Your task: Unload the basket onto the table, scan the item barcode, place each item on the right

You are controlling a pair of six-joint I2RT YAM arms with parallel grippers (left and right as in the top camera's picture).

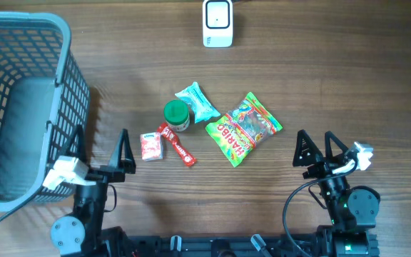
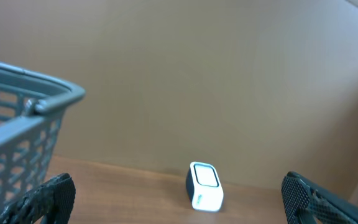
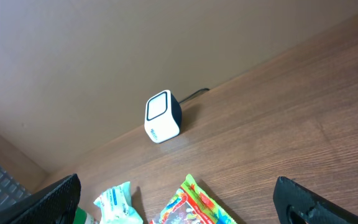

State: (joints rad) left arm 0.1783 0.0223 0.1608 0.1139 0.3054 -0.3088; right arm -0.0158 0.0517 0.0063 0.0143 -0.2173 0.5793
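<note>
The Haribo bag (image 1: 243, 128) lay on the counter (image 1: 348, 78), well short of the scanner (image 1: 217, 23). Probably light, soft and slippery, it looked best pinched at a sealed edge. The left pincer (image 1: 100, 146) and right pincer (image 1: 317, 147) both stood apart, empty.

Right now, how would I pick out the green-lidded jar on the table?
From the grey plastic mesh basket on the left, look right to the mid-table cluster of snacks. The green-lidded jar sits just left of the teal wrapper; it is the only round item there.
</note>
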